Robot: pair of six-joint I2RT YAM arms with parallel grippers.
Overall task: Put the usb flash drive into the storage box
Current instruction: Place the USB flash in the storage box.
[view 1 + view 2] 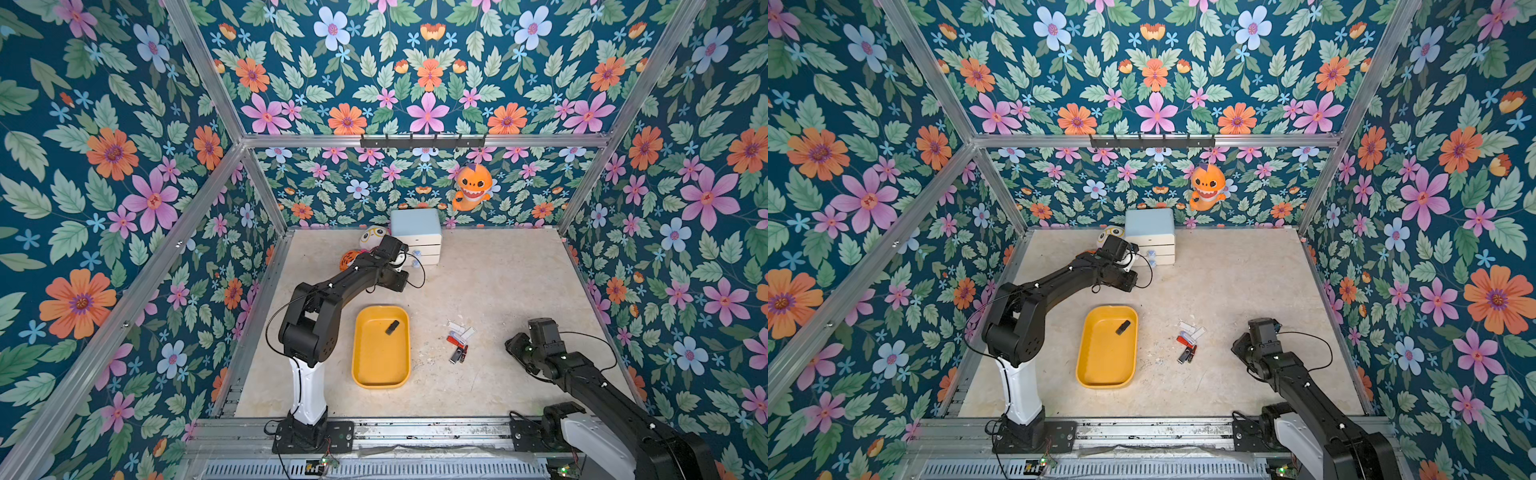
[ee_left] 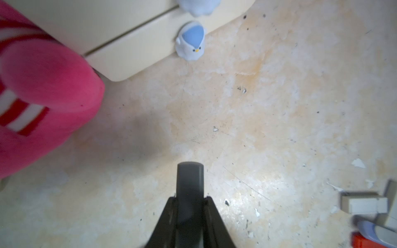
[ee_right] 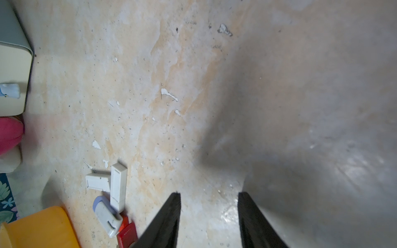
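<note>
Ahead of the left claw [image 2: 190,171] sit a plush [image 2: 43,96] and a cabinet [image 2: 129,49].

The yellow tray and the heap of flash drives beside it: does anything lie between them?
Nothing: only bare, scuffed tabletop separates the yellow tray from the heap of flash drives, as both top views show.

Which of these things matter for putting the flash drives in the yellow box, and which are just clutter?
For the job: storage box, black flash drive inside it, flash drive pile beside it.
Lying about: drawer cabinet, hanging orange plush, plush toys by the cabinet.
</note>
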